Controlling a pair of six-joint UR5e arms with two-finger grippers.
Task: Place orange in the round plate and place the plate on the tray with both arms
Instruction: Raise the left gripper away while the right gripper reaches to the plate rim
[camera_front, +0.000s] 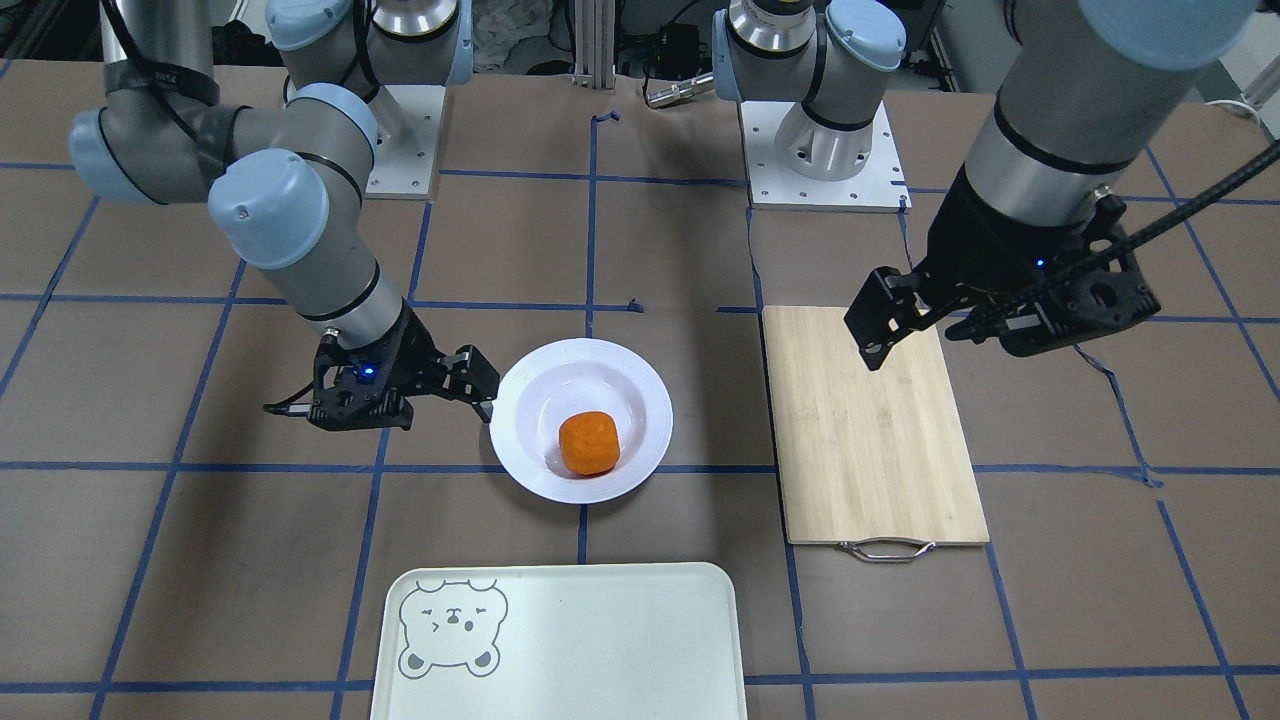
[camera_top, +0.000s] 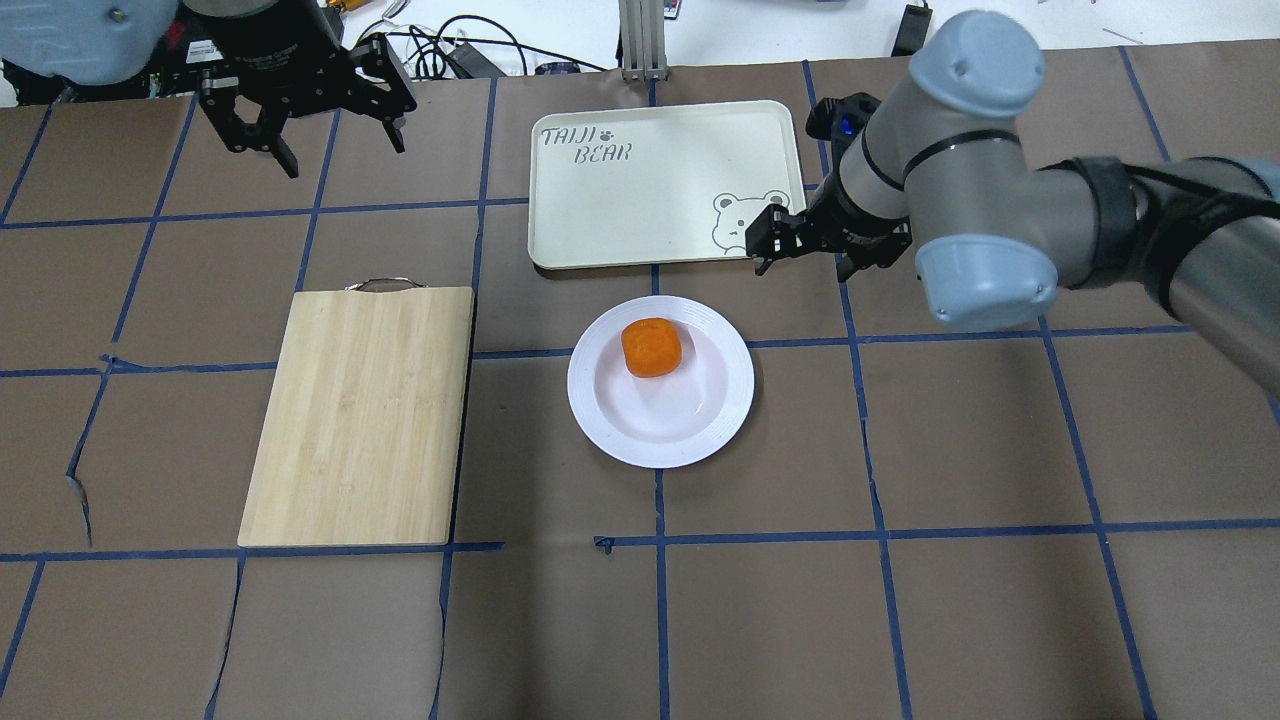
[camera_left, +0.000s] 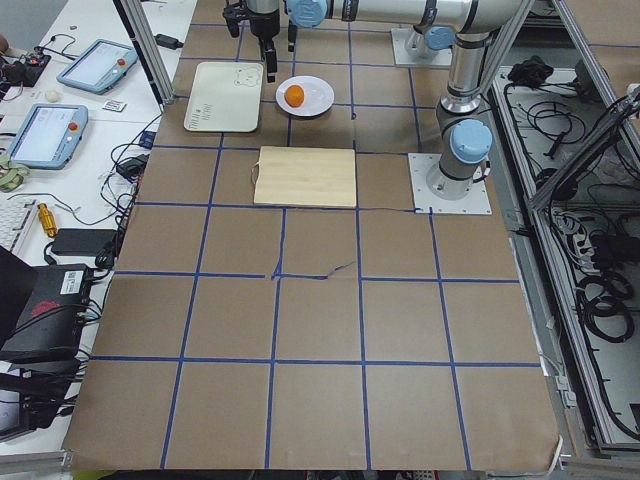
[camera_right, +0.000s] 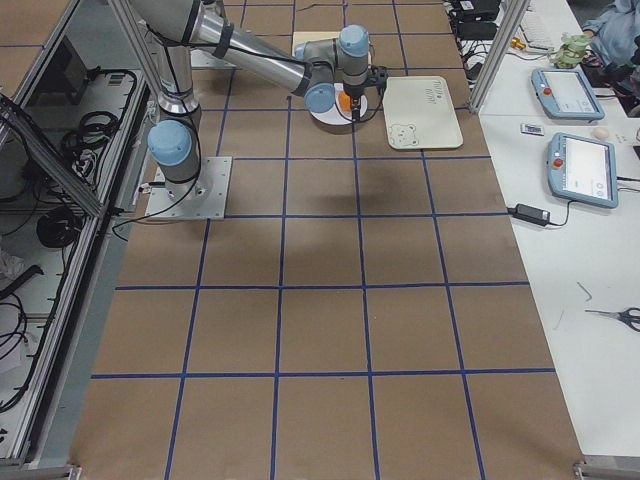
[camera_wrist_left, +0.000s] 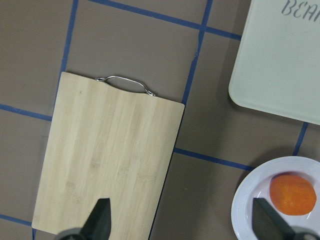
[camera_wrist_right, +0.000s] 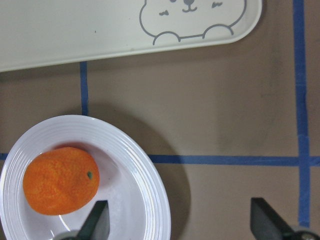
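The orange (camera_front: 588, 442) (camera_top: 652, 347) lies in the sunken centre of the round plate (camera_front: 640, 385) (camera_top: 690, 440), which rests on the brown table. The pale tray (camera_front: 600, 640) (camera_top: 640, 190) with its bear face lies apart from the plate, on the side away from the robot. My right gripper (camera_front: 480, 385) (camera_top: 800, 255) is open and hangs beside the plate's rim. In the right wrist view one fingertip (camera_wrist_right: 97, 220) is over the plate (camera_wrist_right: 145, 200), the other over bare table. My left gripper (camera_front: 960, 335) (camera_top: 340, 150) is open and empty, raised high over the cutting board.
A bamboo cutting board (camera_front: 880, 430) (camera_top: 365, 415) with a metal handle lies on the robot's left of the plate. Blue tape lines cross the brown table cover. Both arm bases stand at the robot's edge of the table.
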